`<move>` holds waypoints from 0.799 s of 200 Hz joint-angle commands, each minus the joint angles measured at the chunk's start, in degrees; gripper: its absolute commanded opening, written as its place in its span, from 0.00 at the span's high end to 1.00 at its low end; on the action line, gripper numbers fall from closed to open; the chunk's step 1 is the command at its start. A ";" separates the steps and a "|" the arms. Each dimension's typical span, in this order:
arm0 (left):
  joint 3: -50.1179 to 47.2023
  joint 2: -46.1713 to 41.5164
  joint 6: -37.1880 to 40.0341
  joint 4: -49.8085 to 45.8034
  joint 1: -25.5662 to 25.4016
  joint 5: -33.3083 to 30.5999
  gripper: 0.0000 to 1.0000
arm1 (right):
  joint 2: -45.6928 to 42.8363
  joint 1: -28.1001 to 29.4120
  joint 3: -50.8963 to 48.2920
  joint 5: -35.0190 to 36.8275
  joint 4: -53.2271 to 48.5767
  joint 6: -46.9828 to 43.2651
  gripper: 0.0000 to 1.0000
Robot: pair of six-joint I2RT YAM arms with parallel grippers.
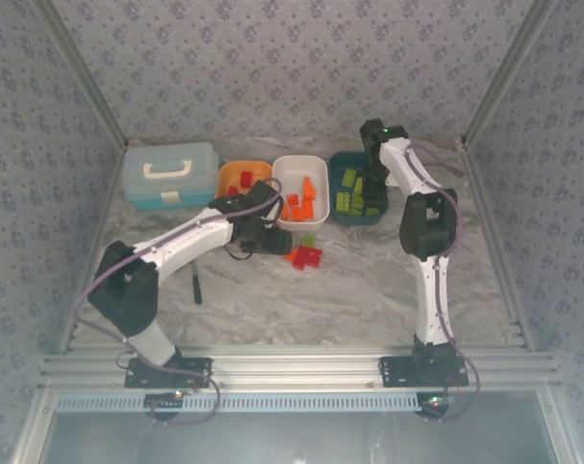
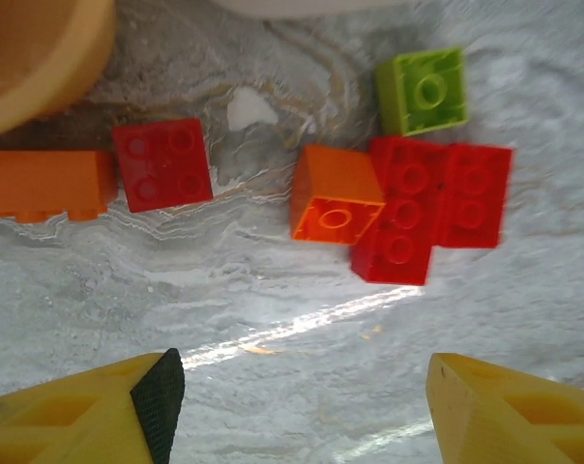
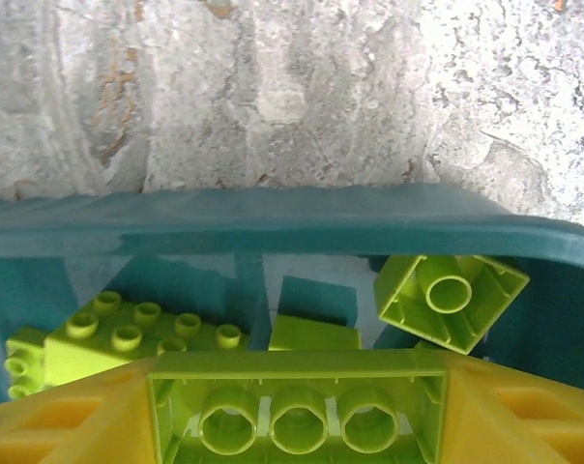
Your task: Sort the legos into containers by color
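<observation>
Left tool (image 2: 302, 387): jaws wide and empty, hovering above loose bricks on the marbled worktop (image 2: 273, 300).
Right tool (image 3: 297, 387): over the teal tray (image 3: 273, 232), a long green brick (image 3: 297, 411) wedged between its fingers, hollow underside towards the camera.
Still to sort: a red square brick (image 2: 162, 164) just beside an orange bar (image 2: 45, 184). A tipped orange brick (image 2: 335, 193) touches a red cluster (image 2: 432, 208), with a green square brick (image 2: 423, 90) near them.
Trays: the orange tray (image 1: 244, 164) holds red, the white tray (image 1: 300, 159) holds orange, and the teal one holds green.
Handling: the bricks look light, rigid and slick. They are best pinched across two flat side walls rather than the studs. The touching pieces may drag each other along.
</observation>
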 commanded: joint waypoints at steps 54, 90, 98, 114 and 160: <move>7.49 8.95 5.64 -1.29 -7.52 -2.71 0.36 | -0.35 0.27 7.64 2.51 -5.45 -1.74 0.16; 10.21 12.69 5.72 -1.72 -9.71 -4.96 0.40 | -4.05 0.22 10.79 3.74 -6.05 -7.38 0.16; 11.00 13.50 5.65 -2.42 -10.10 -5.76 0.41 | -5.21 0.19 10.84 3.61 -6.23 -9.06 0.16; 11.97 14.66 5.19 -3.64 -10.89 -7.62 0.41 | -8.02 0.06 9.98 3.69 -6.26 -12.55 0.16; 11.84 16.05 2.59 -3.53 -12.11 -8.93 0.40 | -18.11 2.31 4.33 6.14 -2.05 -32.35 0.14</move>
